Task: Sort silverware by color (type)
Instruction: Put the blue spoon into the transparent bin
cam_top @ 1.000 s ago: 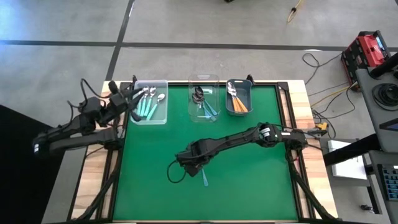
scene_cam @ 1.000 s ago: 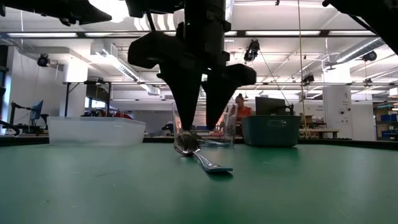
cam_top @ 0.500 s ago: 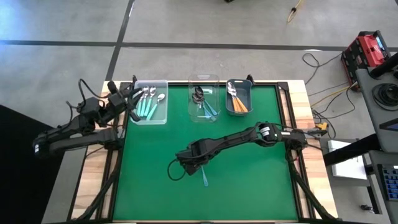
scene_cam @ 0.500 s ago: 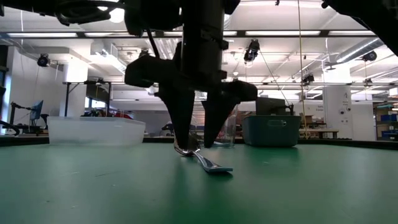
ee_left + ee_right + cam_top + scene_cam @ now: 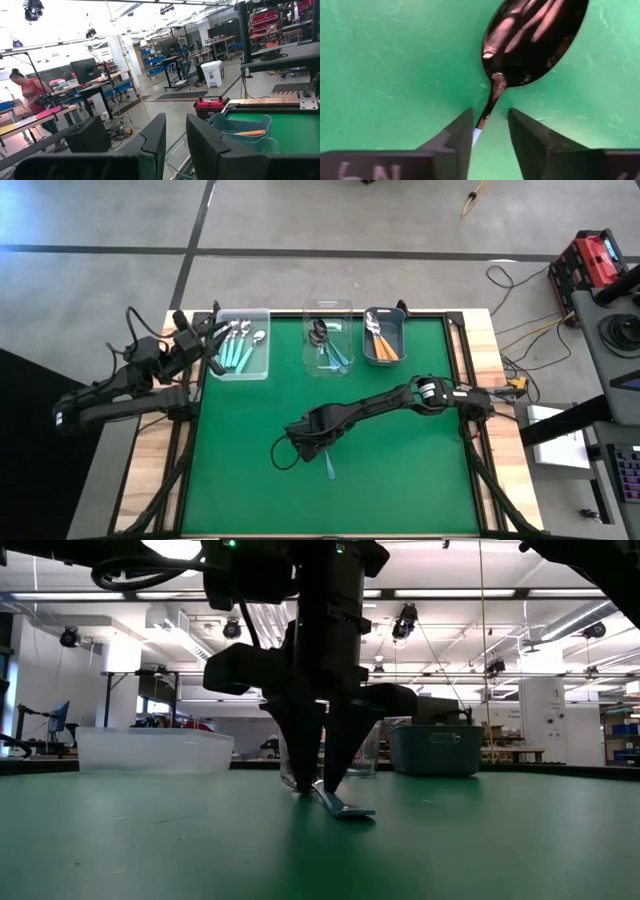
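The right gripper (image 5: 322,785) is down on the green table (image 5: 400,480) near its middle, fingertips straddling a lone spoon (image 5: 530,45) that lies flat there. The right wrist view shows the dark bowl just ahead of the jaws and the thin neck, where metal meets a pale blue handle, running down between them. The jaws stand part-way in, a narrow gap on each side of the neck, so they look neither fully released nor yet clenched on it; the spoon's handle trails out behind the jaws, seen in the high view as a blue-teal sliver (image 5: 329,467) on the table

The step in hand looks to be the pick-up of this last loose spoon. The next move probably calls for finishing the squeeze on the slim neck, which may slip or pivot, then lifting clear and carrying it well ahead of the jaws to the far edge, where three bins sit in a row. The middle clear bin (image 5: 328,348) already holds blue-handled spoons and seems the likely home, beside the mint-handled set (image 5: 240,348) and the orange-handled set (image 5: 382,338)

The left gripper (image 5: 172,140) waits off to the side by the mint bin, jaws narrowly apart and holding nothing
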Robot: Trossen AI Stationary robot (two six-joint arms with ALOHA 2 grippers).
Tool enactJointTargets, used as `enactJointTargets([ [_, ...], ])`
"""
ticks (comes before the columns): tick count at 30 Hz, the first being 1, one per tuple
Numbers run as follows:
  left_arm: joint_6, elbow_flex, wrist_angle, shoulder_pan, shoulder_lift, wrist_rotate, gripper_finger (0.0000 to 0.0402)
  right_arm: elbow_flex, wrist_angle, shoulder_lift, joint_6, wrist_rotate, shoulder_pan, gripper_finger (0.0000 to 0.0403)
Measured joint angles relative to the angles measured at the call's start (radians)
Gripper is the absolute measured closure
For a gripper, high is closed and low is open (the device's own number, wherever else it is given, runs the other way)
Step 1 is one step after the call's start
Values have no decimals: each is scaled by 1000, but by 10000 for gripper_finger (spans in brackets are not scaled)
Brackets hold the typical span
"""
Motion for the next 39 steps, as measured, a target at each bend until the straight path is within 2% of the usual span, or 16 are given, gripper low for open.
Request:
enactJointTargets([
  [5, 0, 0, 4, 0, 0, 0, 343, -2, -2, 0, -22, -10, -3, 350],
  [10, 0, 0, 4, 0, 0, 0, 343, -2, 15, 0, -96, -33, -6, 388],
  [17, 0, 0, 3, 0, 0, 0, 343, -4, 25, -14, -205, -48, -20, 392],
  [23, 0, -1, 5, 1, 0, 0, 343, 18, 32, -86, -238, -36, -32, 392],
  [28, 0, -1, 8, 1, 4, 0, 343, 74, 24, -119, -258, 59, -40, 393],
  [39, 0, -1, 13, 1, 5, 0, 343, 268, 10, -129, -412, 207, -109, 393],
])
